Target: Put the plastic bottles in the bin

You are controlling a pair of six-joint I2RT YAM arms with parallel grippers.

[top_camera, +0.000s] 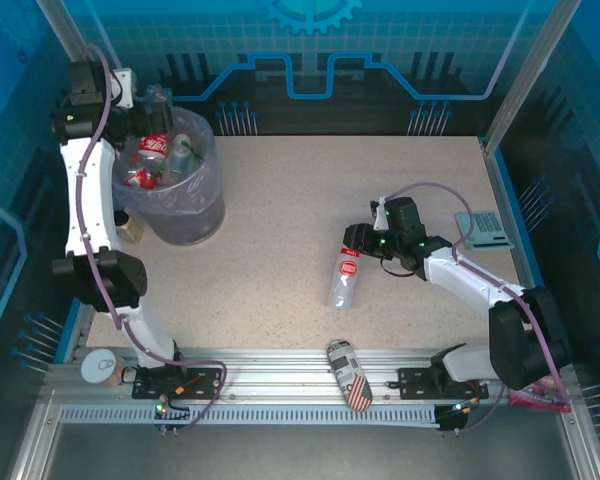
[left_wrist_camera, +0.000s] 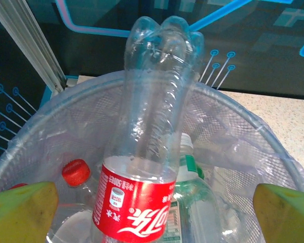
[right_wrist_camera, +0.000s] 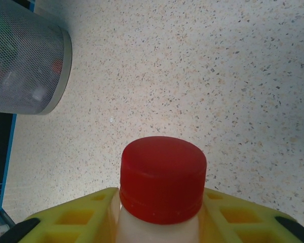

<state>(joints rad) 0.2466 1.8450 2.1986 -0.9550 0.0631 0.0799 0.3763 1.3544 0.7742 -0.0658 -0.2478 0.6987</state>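
Right wrist view: right gripper (right_wrist_camera: 162, 218) clamps neck of clear red-capped plastic bottle (right_wrist_camera: 162, 179); round grey mesh bin (right_wrist_camera: 30, 66) lies well apart, forward-left.

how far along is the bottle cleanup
Done: several bottles lie in the bin. In hand: a red-labelled bottle is base up over the bin inside the open left gripper; the right gripper is shut on a red-capped bottle on the table. Left: binning both.
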